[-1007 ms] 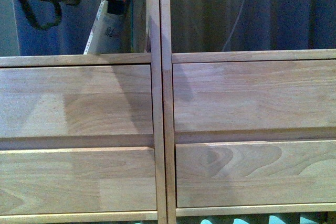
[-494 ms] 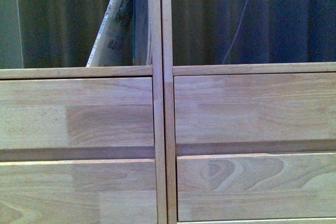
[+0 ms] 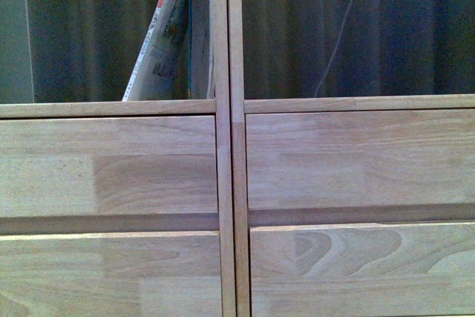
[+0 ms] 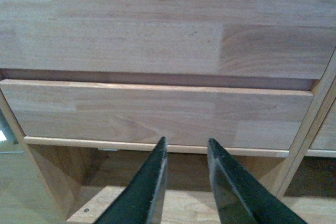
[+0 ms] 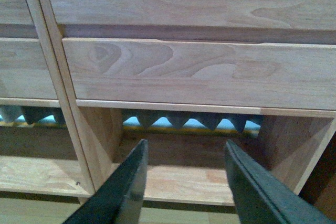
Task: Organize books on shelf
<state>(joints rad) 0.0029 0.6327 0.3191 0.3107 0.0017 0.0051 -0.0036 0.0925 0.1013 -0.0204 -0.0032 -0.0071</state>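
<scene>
Left gripper (image 4: 185,182) is released w/ nothing in it, jaws a little apart, hanging low in front of the shelf (image 3: 223,183) panels above a bottom compartment. A sec ago we had this arm up in the upper left compartment, at the book; now it's gone from the front view, so the book is let go. Right gripper (image 5: 184,182) is released too, jaws wider apart, nothing between them, facing the lower right compartment.

Book (image 3: 159,42) sits in the upper left compartment, at its right end near the centre upright, tilted w/ its top toward the upright and its foot out to the left on the shelf board. It leans w/o support from us. Our view has also shifted, as the panels sit lower in frame than before.

We judge this placement done, tho the book isn't upright; it's thin & floppy, so it may slide or sag. The only other books in view stand upright beside it, by the centre upright, so we can't tell what's left.
</scene>
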